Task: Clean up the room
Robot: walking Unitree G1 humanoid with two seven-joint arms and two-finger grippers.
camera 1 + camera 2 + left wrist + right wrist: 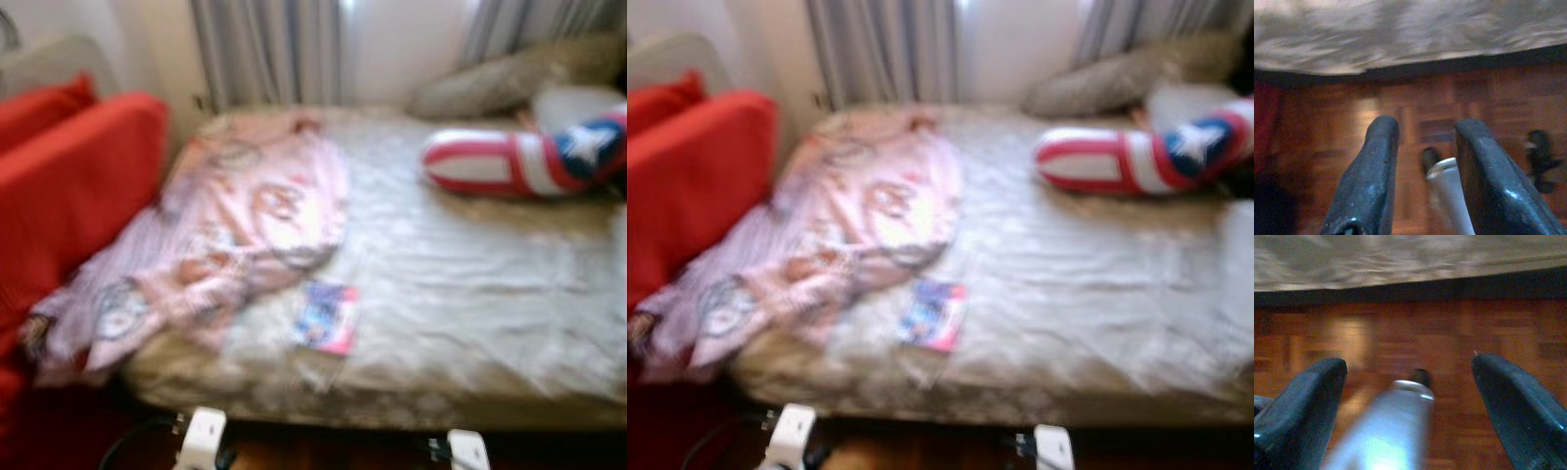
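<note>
At the bed's left edge sits a red sofa point(69, 186), plush and boxy, with a red cushion point(44, 103) at its top. Moving right, a pink patterned blanket point(245, 215) lies crumpled over the bed's left half, soft thin fabric spilling off the near-left corner toward the sofa. Just beside its lower fold, close to the front edge of the bed point(460, 294), lies a small flat booklet or packet point(326, 316), glossy-looking, blue and pink; blur hides what it really is. The pale sheet is wrinkled all over. Farther right, near the far-right corner, a red, white and blue star-patterned pillow point(529, 157) lies plump and rounded, with a greyish pillow point(490, 83) behind it against the curtains point(274, 49).

Down low, both arms hang over the wooden parquet floor point(1420, 107) in front of the bed. The left gripper point(1422, 147) has its fingers apart, nothing between them; the right gripper point(1408, 382) is spread wider, also empty.

My read: this is the approach step, nothing picked up yet. The next move probably calls for settling at the front edge, then raising an arm to the booklet or the blanket. The flat booklet on soft sheet may be awkward to pinch; the blanket would bunch easily.
</note>
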